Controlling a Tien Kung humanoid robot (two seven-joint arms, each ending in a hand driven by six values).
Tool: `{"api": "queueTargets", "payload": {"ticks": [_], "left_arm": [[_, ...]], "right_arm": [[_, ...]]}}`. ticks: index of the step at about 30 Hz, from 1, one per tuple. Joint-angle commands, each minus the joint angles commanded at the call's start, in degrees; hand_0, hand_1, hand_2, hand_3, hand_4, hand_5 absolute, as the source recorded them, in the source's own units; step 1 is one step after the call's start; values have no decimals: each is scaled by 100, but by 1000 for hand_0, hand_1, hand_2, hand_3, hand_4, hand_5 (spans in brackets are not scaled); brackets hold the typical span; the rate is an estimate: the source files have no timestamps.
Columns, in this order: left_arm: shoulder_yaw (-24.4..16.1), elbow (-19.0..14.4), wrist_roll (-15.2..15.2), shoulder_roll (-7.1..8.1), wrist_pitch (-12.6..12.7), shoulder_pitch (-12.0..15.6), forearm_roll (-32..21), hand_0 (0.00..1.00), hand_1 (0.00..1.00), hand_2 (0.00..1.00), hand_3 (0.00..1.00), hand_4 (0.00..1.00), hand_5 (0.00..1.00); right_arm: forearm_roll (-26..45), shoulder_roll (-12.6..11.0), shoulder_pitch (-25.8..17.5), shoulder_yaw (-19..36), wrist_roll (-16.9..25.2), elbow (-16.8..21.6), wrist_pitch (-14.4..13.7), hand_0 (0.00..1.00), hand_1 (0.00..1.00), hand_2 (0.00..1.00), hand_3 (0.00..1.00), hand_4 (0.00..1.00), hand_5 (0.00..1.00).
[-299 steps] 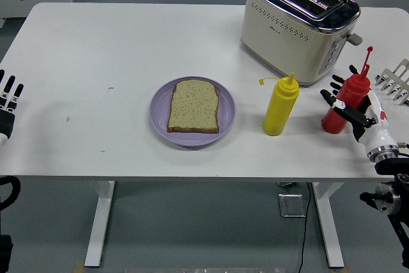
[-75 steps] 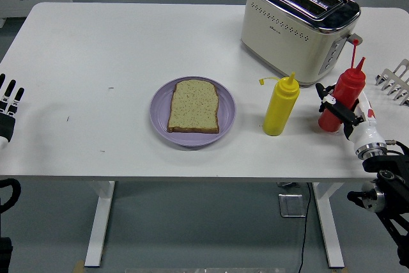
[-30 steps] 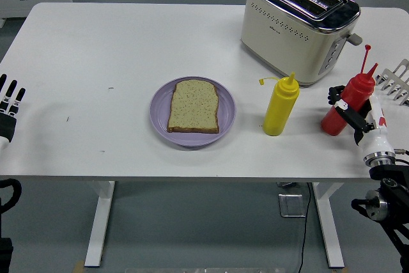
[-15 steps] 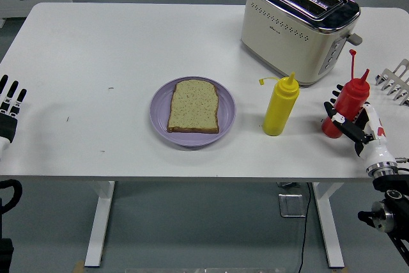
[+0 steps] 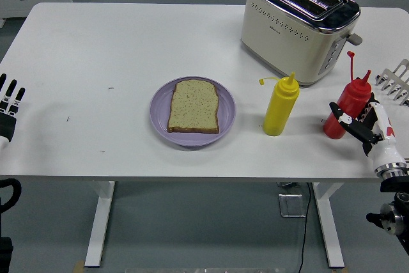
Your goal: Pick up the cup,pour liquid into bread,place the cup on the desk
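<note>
A red squeeze bottle [image 5: 351,97] with a thin red nozzle stands leaning slightly on the white table [image 5: 96,49] near its right end. My right hand [image 5: 358,123] comes in from the lower right, and its fingers are open against the bottle's lower part. A slice of bread [image 5: 193,105] lies flat on a purple plate [image 5: 227,121] at the table's middle, well to the left of the bottle. My left hand [image 5: 9,101] rests at the left edge with its fingers straight and holds nothing. No cup shows in the view.
A yellow squeeze bottle [image 5: 281,105] stands between the plate and the red bottle. A cream and chrome toaster [image 5: 297,23] sits behind them at the back right. A white rack [image 5: 397,80] pokes in at the right edge.
Over the earlier frames the red bottle rocked and tilted in my right hand. Since half a second ago hand and bottle have shifted slightly right. The left hand has not moved.
</note>
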Motion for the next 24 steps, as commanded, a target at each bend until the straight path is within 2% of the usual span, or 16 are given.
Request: {"api": "queueTargets", "payload": {"ticks": [5, 13, 17, 24], "left_arm": [[2, 1, 0, 0, -3, -10, -2, 777, 727, 725, 659, 521, 927], [-5, -3, 0, 0, -3, -22, 1, 777, 727, 724, 659, 521, 927], [2, -4, 1, 0, -4, -29, 2, 777, 727, 724, 659, 521, 927], [11, -5, 3, 0, -7, -37, 3, 777, 727, 724, 659, 521, 927]], "right_arm": [[-22, -56, -155, 154, -21, 230, 35, 976, 922, 998, 998, 857, 257], [-24, -201, -627, 658, -63, 881, 60, 979, 919, 998, 998, 865, 277], [21, -238, -772, 917, -78, 1041, 82, 979, 919, 998, 998, 865, 277], [562, -323, -930, 1421, -69, 1376, 312, 981, 926, 998, 998, 871, 273]]}}
